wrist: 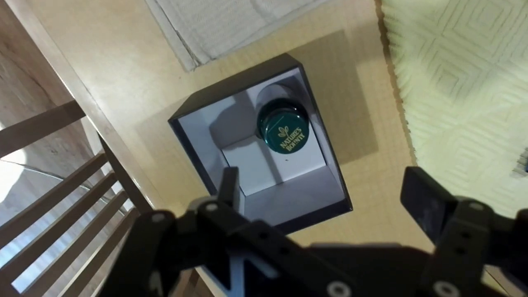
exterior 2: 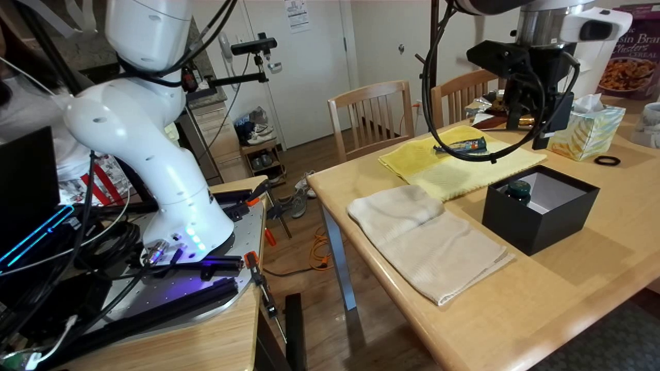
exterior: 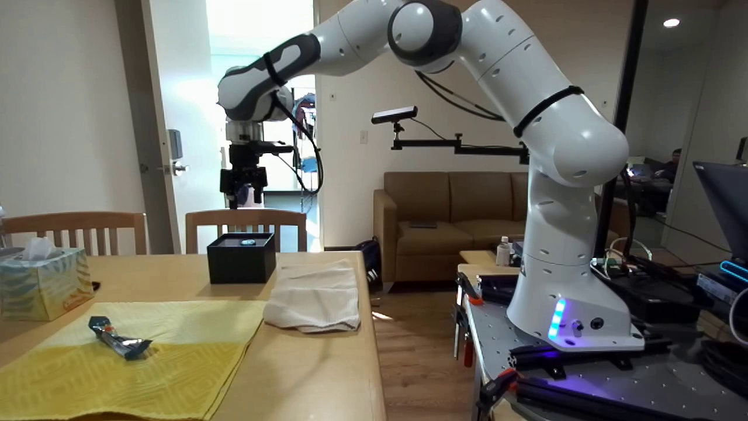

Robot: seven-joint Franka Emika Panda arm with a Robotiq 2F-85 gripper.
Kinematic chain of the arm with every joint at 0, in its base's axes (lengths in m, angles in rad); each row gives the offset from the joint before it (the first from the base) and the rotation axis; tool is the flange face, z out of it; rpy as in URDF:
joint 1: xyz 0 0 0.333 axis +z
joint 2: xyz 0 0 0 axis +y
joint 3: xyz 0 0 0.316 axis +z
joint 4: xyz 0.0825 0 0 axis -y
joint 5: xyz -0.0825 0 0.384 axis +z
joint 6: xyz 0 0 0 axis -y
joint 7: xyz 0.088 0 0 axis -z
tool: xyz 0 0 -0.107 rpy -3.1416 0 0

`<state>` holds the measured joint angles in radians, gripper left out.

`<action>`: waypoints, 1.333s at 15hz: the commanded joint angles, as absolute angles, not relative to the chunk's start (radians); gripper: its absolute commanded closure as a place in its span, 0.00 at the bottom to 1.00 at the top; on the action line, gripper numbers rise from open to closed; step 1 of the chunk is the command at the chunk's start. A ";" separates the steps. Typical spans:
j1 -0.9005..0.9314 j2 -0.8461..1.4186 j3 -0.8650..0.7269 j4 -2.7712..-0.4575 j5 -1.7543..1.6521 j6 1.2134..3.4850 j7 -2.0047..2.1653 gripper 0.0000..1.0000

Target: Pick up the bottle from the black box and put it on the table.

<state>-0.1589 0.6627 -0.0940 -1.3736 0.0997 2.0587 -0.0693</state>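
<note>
A bottle with a green cap [wrist: 286, 132] stands inside the open black box [wrist: 239, 84], near one corner. In an exterior view only the top of the bottle [exterior 2: 518, 189] shows past the wall of the black box [exterior 2: 515, 221]; its lower body is hidden. The box rests on the light-wood table [exterior 2: 562, 304]. My gripper [exterior: 245, 199] hangs above the box, pointing down and apart from it. In the wrist view the gripper [wrist: 321, 185] is open wide, nothing between its fingers, and the bottle appears beyond the fingertips, nearer the left finger [wrist: 228, 183].
A folded white cloth [exterior 2: 428, 242] lies beside the box. Farther along are a yellow-green mat [exterior: 175, 374] with a wrapped bar [exterior: 120, 339] on it, and a tissue box [exterior: 47, 283]. Wooden chairs [exterior: 245, 219] stand at the table's edge. A black ring [exterior 2: 607, 161] lies near the tissue box.
</note>
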 commanded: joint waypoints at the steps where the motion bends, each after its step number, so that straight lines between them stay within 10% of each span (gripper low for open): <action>1: -0.209 0.687 -0.042 -1.353 0.152 2.042 -0.137 0.00; 20: -0.197 0.899 -0.081 -1.070 0.117 1.835 -0.008 0.00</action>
<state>-0.1917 0.8441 -0.0723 -1.1594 0.1373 1.8867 -0.0562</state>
